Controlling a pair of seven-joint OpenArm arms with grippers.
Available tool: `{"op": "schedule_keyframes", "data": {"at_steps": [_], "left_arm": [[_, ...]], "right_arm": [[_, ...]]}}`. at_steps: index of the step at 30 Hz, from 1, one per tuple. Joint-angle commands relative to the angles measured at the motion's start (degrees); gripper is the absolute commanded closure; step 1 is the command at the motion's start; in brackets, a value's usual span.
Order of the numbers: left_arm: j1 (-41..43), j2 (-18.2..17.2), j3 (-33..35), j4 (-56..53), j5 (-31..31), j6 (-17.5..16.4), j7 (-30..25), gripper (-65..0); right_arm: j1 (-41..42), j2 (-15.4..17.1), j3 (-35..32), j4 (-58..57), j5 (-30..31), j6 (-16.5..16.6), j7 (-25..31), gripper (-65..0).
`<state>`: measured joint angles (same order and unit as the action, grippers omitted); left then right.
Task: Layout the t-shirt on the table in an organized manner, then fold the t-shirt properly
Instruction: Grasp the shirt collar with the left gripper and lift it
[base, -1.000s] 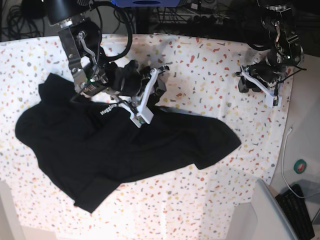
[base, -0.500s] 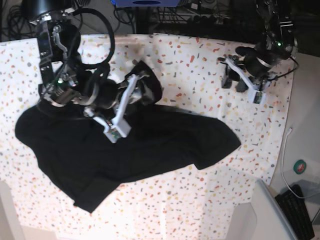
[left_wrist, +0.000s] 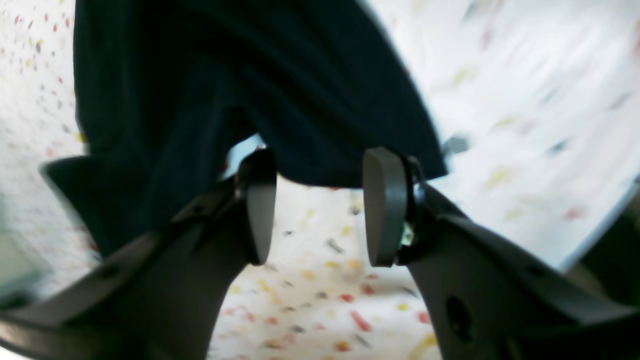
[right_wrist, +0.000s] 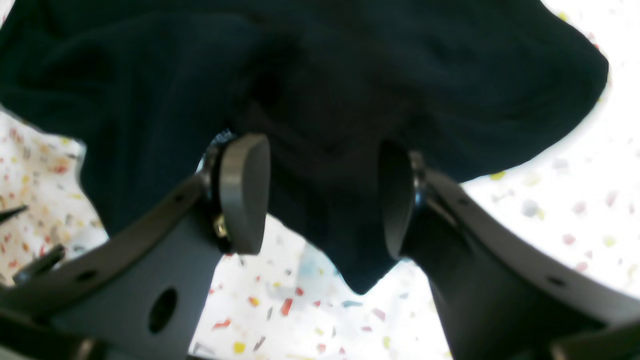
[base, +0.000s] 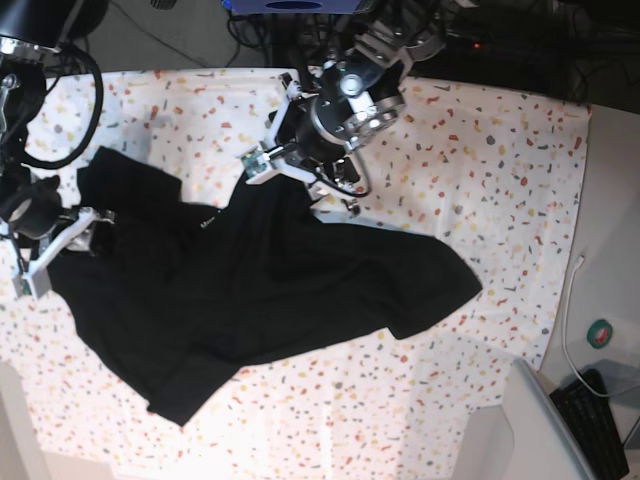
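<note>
The black t-shirt (base: 270, 290) lies crumpled across the left and middle of the speckled table (base: 480, 150), with small white lettering near its upper edge. My left gripper (base: 300, 185) hangs over the shirt's upper edge. In the left wrist view it (left_wrist: 320, 205) is open and empty, with the shirt's hem (left_wrist: 250, 75) just beyond the fingertips. My right gripper (base: 60, 245) is at the shirt's left side. In the right wrist view it (right_wrist: 320, 200) is open, with black cloth (right_wrist: 325, 100) lying under and between the fingers (right_wrist: 245, 192). The print patch is visible.
A grey box corner (base: 540, 430), a keyboard (base: 600, 420), a green round object (base: 600, 333) and a white cable (base: 572, 300) sit off the table's right edge. Cables and equipment run along the back.
My left arm has swung from the table's right side to the shirt's upper edge. My right arm has moved left to the shirt's left side. The raised fold has dropped flat.
</note>
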<state>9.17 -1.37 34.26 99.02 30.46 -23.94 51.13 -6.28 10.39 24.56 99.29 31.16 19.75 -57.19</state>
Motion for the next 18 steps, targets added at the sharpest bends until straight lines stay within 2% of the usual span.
{"op": "schedule_keyframes", "data": {"at_steps": [1, 4, 8, 14, 18], "left_arm": [[-1.7, 1.1, 2.3, -1.0, -0.5, 0.2, 0.7, -27.5], [-4.0, 1.7, 6.8, -6.0, -0.4, 0.2, 3.2, -27.5], [-4.0, 1.7, 9.5, -7.9, -0.5, 0.2, 3.2, -27.5], [-2.7, 1.7, 8.4, -11.6, -0.5, 0.2, 2.6, -27.5], [-2.2, 1.7, 6.1, -13.4, -0.6, 0.2, -2.0, -27.5]], "right_arm": [[0.5, 0.8, 1.2, 0.5, 0.7, 0.2, 1.1, -33.3], [0.3, 0.8, 1.9, -0.2, 0.6, 0.2, 1.1, -33.3], [-0.4, 0.8, 1.9, -0.2, 0.5, 0.2, 1.1, -33.3], [-0.5, 0.7, 1.9, -0.2, 0.6, 0.2, 1.1, -33.3], [-0.5, 0.6, 1.9, -0.2, 0.6, 0.2, 1.1, -33.3]]}}
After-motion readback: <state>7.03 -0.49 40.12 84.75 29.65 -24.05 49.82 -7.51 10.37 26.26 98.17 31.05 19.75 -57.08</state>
